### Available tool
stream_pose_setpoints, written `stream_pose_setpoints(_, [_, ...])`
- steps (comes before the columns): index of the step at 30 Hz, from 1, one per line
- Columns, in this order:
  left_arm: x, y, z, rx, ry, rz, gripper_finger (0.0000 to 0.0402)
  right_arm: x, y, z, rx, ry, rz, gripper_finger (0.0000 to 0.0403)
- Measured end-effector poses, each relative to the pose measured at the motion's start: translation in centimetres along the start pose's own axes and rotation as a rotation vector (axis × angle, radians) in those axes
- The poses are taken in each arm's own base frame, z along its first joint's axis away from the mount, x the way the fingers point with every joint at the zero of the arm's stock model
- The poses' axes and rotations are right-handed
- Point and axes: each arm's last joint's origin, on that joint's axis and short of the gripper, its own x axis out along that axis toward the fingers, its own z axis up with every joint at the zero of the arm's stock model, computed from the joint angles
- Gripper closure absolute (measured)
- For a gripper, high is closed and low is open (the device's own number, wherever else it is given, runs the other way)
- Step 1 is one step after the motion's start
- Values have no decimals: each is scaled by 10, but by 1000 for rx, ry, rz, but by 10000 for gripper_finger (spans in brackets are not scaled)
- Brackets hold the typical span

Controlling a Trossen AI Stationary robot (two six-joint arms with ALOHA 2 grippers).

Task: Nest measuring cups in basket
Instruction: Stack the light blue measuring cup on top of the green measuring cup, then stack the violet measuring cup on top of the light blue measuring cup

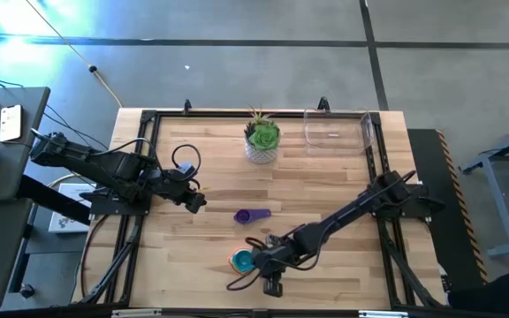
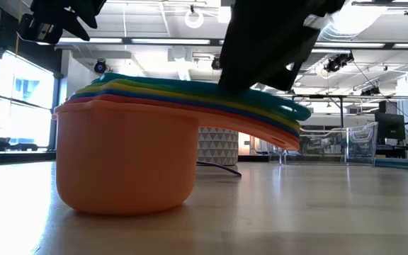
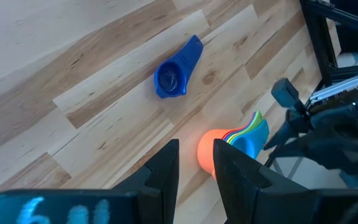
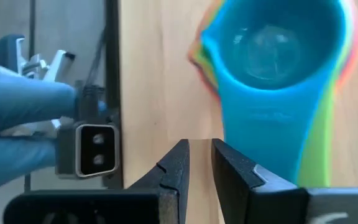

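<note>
**Cup stack sits at the front edge, basket is way back at the far right**

If you start from the overhead shot, you'll see the right gripper (image 1: 270,265) low over the near edge of the table (image 1: 325,190), right beside the stack of cups (image 1: 242,261), which has teal on top and orange at the bottom. A lone purple cup (image 1: 253,215) lies mid-table, well apart from the stack. The clear basket (image 1: 337,128) sits at the far right corner, next to the potted plant (image 1: 262,140). Your left gripper (image 1: 194,201) hangs over the left side of the table, holding nothing.

From table level, the stack fills the shot: orange cup (image 2: 126,159) flat on the wood, the other colours layered inside it, handles fanning out to one side. The basket (image 2: 346,145) shows small in the background.

On the left wrist camera, the fingers (image 3: 166,174) stand a little apart with nothing between them. The single cup (image 3: 176,70) looks blue here, the stack (image 3: 232,146) below and to the right of it.

On the right wrist camera, the fingers (image 4: 173,171) are nearly closed, only a thin gap, gripping nothing. The teal cup (image 4: 272,68) lies just beside them, not between them.
</note>
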Motion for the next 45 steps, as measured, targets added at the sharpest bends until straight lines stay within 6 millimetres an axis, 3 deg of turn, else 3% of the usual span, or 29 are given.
stream_pose_setpoints(12, [0,0,0,7,5,-1,312,-2,-4,3,60,31,-1,344])
stream_pose_setpoints(20, [0,0,0,33,4,-1,312,-25,1,32,-81,-28,-60,344])
stream_pose_setpoints(27, [0,0,0,73,0,0,312,-39,-29,62,-188,-90,-137,344])
stream_pose_setpoints(35, [0,1,2,105,-52,25,312,-37,-75,84,-342,-94,-204,344])
stream_pose_setpoints(45, [0,2,3,106,-117,60,312,-12,-115,89,-428,-22,-212,344])
